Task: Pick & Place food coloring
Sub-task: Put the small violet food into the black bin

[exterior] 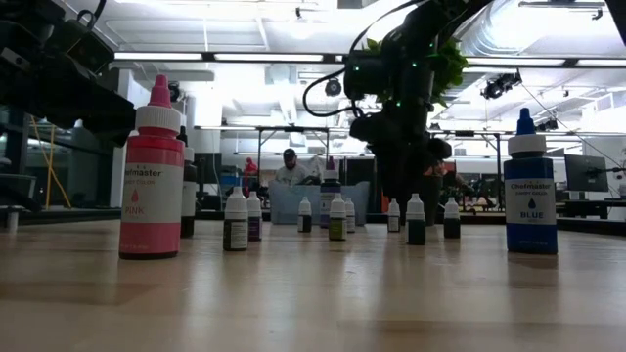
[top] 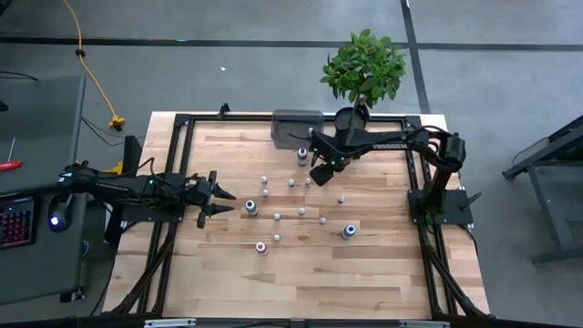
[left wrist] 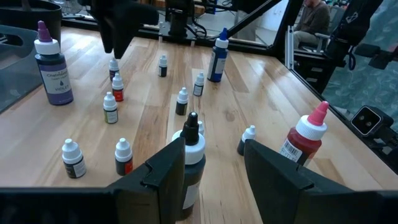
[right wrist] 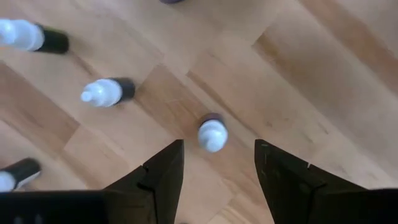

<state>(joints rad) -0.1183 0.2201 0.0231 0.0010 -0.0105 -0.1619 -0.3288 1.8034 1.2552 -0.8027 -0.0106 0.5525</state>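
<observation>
The food coloring is several small white-capped bottles standing upright on the wooden table [top: 383, 273], and a few larger ones, among them a pink one [exterior: 152, 176], a blue one [exterior: 528, 186] and a purple one [left wrist: 53, 68]. My right gripper [right wrist: 219, 144] is open and points down over one tiny bottle [right wrist: 212, 134], which stands on the table below its fingertips, untouched; in the high view this gripper [top: 319, 175] is at the far middle. My left gripper [left wrist: 212, 146] waits open at the table's left [top: 219, 202], a black-tipped bottle [left wrist: 191, 162] just ahead of its fingers.
A grey tray [top: 296, 128] sits at the far edge, beside a potted green plant [top: 364, 68]. Other tiny bottles [right wrist: 106, 92] stand close around the one under my right gripper. The nearest part of the table is bare wood.
</observation>
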